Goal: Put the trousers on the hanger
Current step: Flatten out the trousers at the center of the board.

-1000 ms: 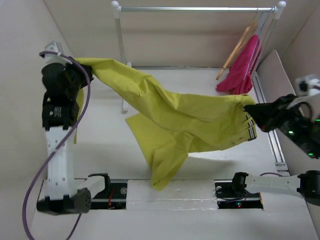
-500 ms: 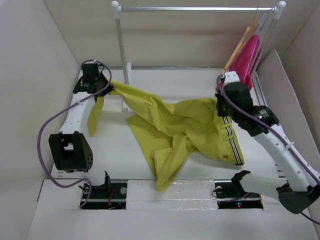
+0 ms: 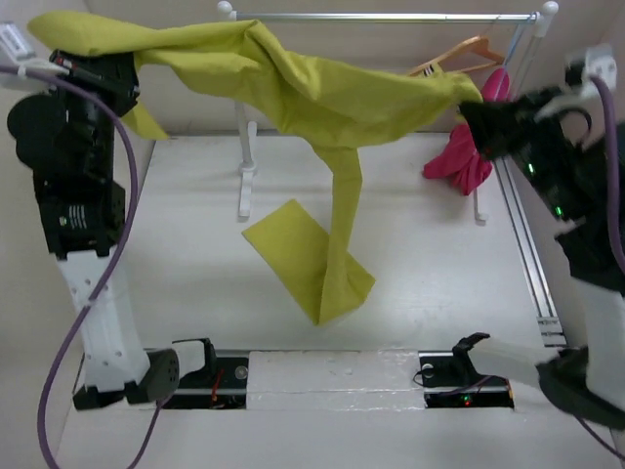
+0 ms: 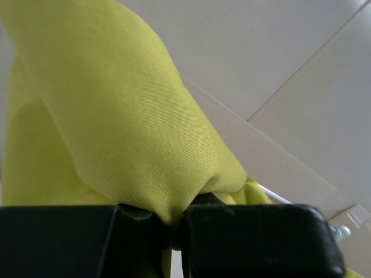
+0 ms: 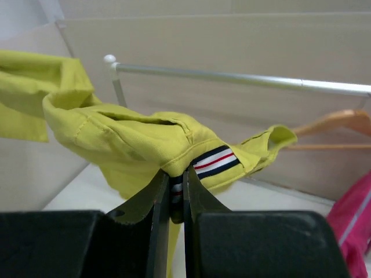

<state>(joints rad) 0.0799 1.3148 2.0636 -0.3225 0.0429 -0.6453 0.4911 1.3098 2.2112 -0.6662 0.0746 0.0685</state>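
The yellow-green trousers (image 3: 322,93) hang stretched high between my two grippers, in front of the rail. One leg drops down, and its end lies folded on the table (image 3: 293,249). My left gripper (image 3: 122,70) is shut on one end of the cloth (image 4: 139,116), at the upper left. My right gripper (image 3: 471,112) is shut on the other end, pinching the striped trim band (image 5: 213,160). The tan wooden hanger (image 3: 459,54) hangs on the rail just behind and above the right gripper, and shows in the right wrist view as the hanger (image 5: 336,121).
The white-and-silver clothes rail (image 3: 381,17) spans the back, its left post (image 3: 241,147) standing on the table. A magenta-pink garment (image 3: 464,156) hangs at the back right under the hanger. A metal track (image 3: 527,254) runs along the right wall. Side walls stand close.
Both arms have risen higher over the table. The trousers, which already hung between the grippers, partly resting on the table, now hang high in front of the rail with one leg trailing down.
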